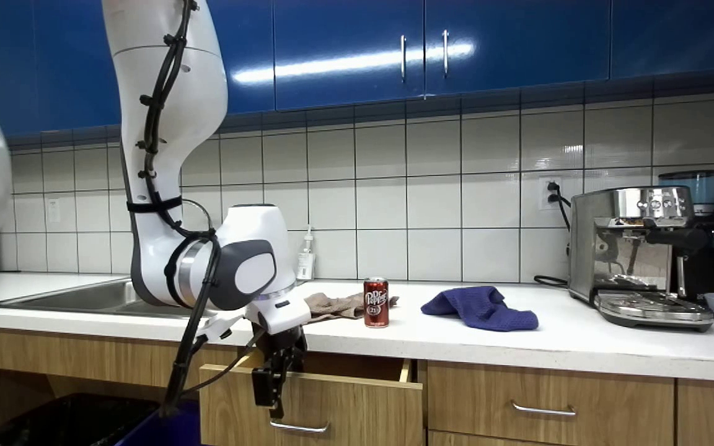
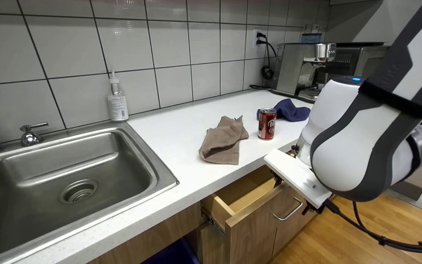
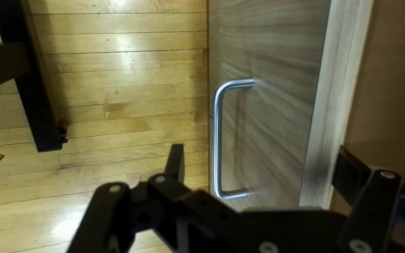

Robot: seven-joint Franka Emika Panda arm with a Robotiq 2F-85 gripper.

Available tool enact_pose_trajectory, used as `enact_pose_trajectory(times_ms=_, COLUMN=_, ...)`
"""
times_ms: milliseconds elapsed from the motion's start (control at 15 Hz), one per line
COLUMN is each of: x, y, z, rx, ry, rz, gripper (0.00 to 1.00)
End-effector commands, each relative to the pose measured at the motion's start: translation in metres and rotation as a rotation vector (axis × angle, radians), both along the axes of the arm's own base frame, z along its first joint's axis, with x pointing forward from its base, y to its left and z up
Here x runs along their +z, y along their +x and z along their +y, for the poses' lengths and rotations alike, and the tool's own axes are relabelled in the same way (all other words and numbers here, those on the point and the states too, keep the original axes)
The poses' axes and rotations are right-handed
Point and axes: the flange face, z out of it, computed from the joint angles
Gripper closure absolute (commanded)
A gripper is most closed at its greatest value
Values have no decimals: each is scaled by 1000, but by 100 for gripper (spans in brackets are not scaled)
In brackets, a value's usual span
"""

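Note:
My gripper [image 1: 279,379] is open at a partly pulled-out wooden drawer [image 1: 369,412]. In the wrist view the gripper [image 3: 263,167] has one finger outside the drawer front [image 3: 272,70] and the other on its inner side, over the top edge. I cannot tell whether either finger touches the wood. The metal handle [image 3: 217,140] lies below, between the finger lines, not gripped. In an exterior view the drawer [image 2: 249,234] shows a bare wooden interior, and the fingers are mostly hidden behind the white wrist mount. A red soda can [image 1: 376,303] stands upright on the counter above the drawer.
A brown cloth [image 2: 224,143] and a purple-blue cloth [image 1: 481,310] lie on the white counter [image 1: 580,347]. A steel sink [image 2: 161,183], a soap bottle [image 2: 118,102] and a coffee machine [image 1: 636,248] stand along it. A bin [image 1: 72,415] sits under the counter.

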Motion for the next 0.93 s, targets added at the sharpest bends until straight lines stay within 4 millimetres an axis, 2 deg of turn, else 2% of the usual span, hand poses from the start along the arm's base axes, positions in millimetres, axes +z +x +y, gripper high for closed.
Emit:
enact_pose_trajectory(times_ms=0, x=1, y=-2, z=0, rx=-4, ry=0, rz=-11, gripper=0)
enact_pose_trajectory(times_ms=867, x=2, y=-18, z=22, rx=-34, ry=55, rz=12, gripper=0)
